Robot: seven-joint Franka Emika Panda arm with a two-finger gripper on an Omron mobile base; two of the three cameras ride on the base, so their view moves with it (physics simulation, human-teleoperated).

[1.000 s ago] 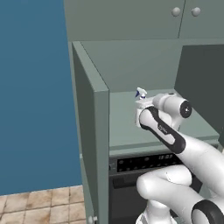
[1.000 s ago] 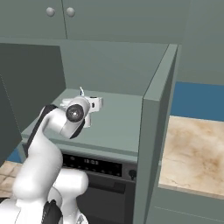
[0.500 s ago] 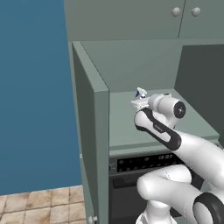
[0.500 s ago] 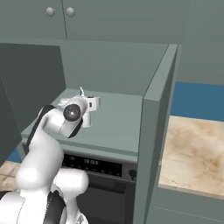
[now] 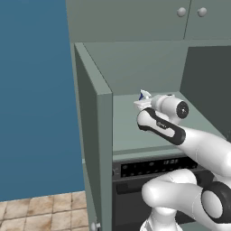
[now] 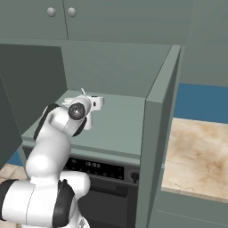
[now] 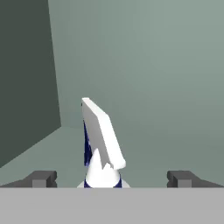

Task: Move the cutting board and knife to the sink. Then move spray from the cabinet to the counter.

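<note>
Since a second ago the arm's wrist has pushed a little deeper into the open cabinet (image 5: 97,135); base not moved. Pincer (image 7: 111,178) spread wide, holding nothing. Spray bottle (image 7: 101,144) stands upright on the cabinet shelf, straight ahead of the pincer and centred between its two fingers (image 7: 41,178), trigger head tilted. Long axis vertical, across the pincer's gap. Judged: advance slightly, then pinch. Count: one spray bottle, one arm, one bench (image 6: 196,153) off to the pincer's right.
</note>
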